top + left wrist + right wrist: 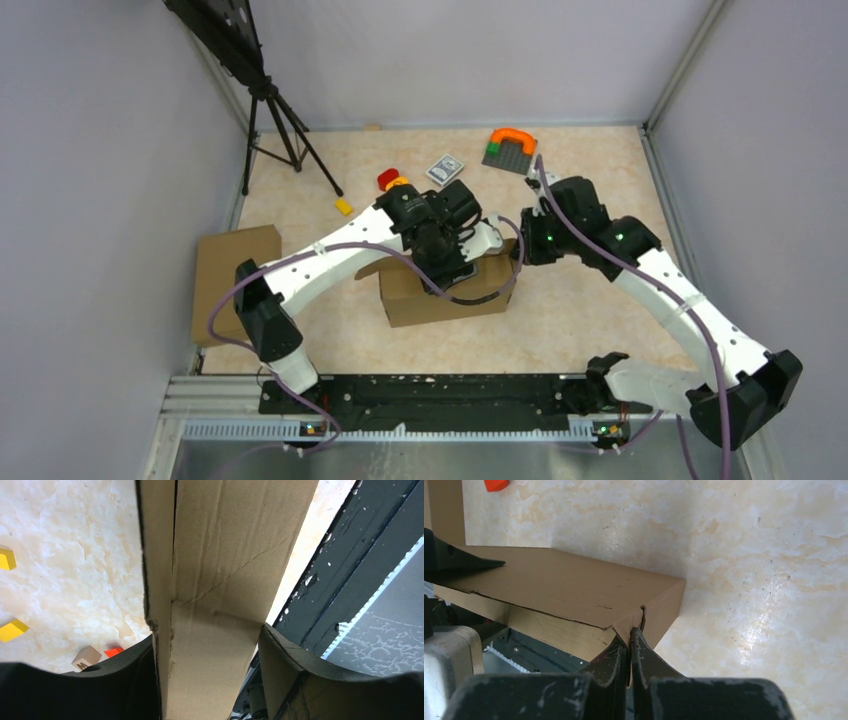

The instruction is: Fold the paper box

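The paper box [440,298] stands as a shallow brown cardboard box in the middle of the table. My left gripper [445,262] comes down on it from above. In the left wrist view the creased cardboard [220,555] fills the span between the jaws of the left gripper [206,635], touching both fingers. My right gripper [505,240] is at the box's right end. In the right wrist view the right gripper [629,632] is shut on a small cardboard tab at the corner of the box [574,585].
A second brown box [225,270] lies at the left edge. Behind the arms lie a yellow block [343,206], red and yellow pieces [390,180], a card deck [445,168] and a grey plate with an orange arch [510,148]. A tripod [280,130] stands back left.
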